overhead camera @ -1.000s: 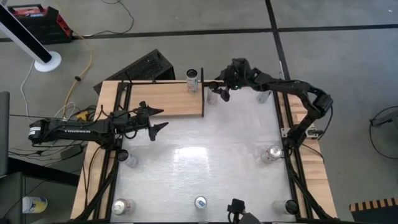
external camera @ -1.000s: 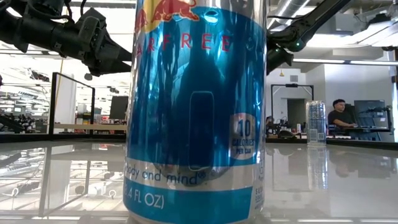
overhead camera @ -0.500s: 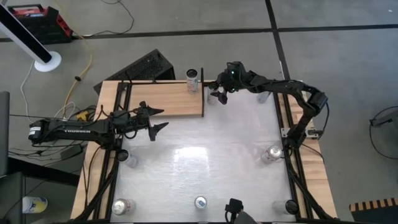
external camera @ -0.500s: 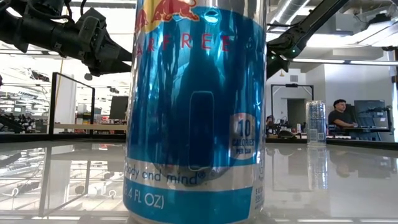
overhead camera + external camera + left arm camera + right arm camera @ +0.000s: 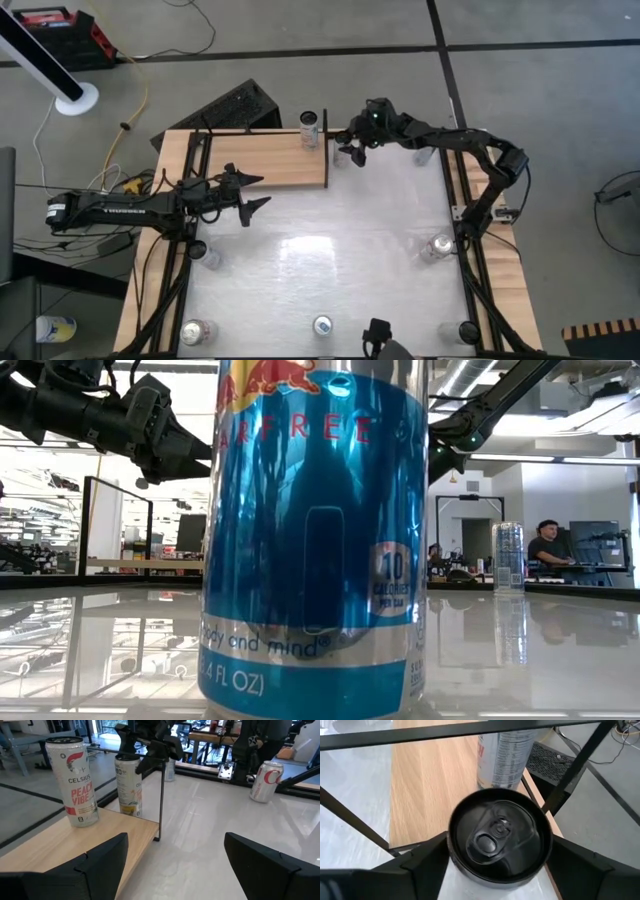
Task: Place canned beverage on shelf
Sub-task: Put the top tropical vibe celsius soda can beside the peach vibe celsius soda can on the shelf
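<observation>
- Right gripper [image 5: 349, 148] at the table's far edge, just beside the shelf's [image 5: 270, 160] right end, fingers closed on either side of a black-topped can [image 5: 500, 836]; both touching its sides, can standing upright on the white tabletop [image 5: 330, 250].
- Celsius can [image 5: 73, 781] upright on the shelf's far right corner.
- Left gripper [image 5: 250, 190] hovering at the shelf's near edge, fingers wide apart, holding nothing.
- Blue Red Bull can [image 5: 315, 535] close up in the low view.

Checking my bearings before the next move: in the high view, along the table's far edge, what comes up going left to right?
The shelf → the Celsius can standing on it → the right gripper at a can just off the shelf's end → a can by the right rail.
</observation>
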